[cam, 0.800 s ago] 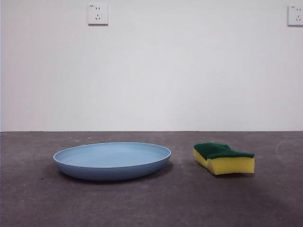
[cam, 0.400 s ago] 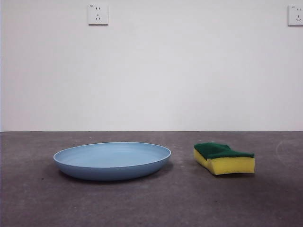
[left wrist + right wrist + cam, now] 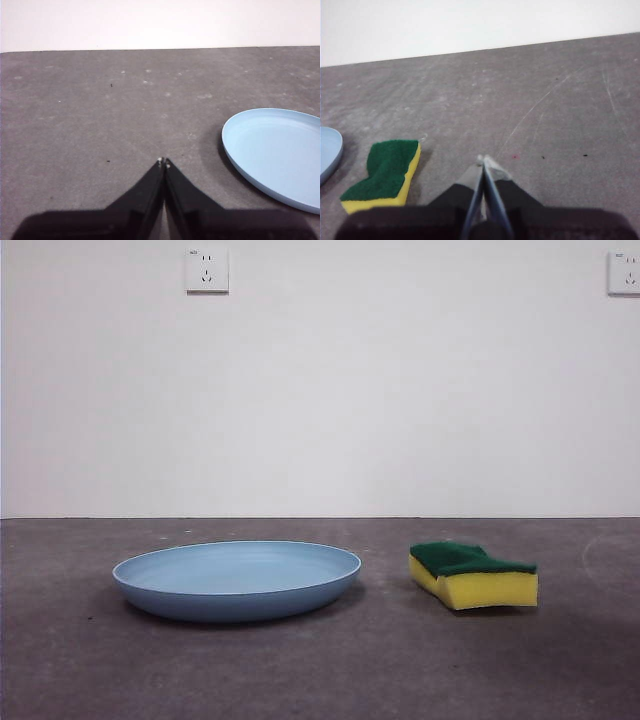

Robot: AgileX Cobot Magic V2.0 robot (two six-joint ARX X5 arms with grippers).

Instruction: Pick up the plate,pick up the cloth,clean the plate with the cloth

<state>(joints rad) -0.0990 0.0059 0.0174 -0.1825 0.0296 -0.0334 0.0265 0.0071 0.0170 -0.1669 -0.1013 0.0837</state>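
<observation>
Nothing on the table has shifted across the last second; the plate (image 3: pixel 237 580) and the cloth (image 3: pixel 472 575) lie exactly where they were, and no arm has come into the front view. The plate sits flat on the grey table (image 3: pixel 320 670), right way up; the cloth, really a yellow sponge with its green scouring face upward, rests just beside it, apart from the rim and not touching.

Both of the 2 arms hang back; the left gripper (image 3: pixel 163 161) has its jaws pressed together, tips meeting, with the plate (image 3: pixel 280 155) off to one side of it and near; the right gripper (image 3: pixel 483 159) is likewise closed with nothing between its jaws, the cloth (image 3: pixel 384 175) lying near it on the table.

To my eye step 1, lifting the plate, has not begun; the left jaws will need to part and come down over the plate's thin rim; a shallow rim like that looks easy to slip off.
</observation>
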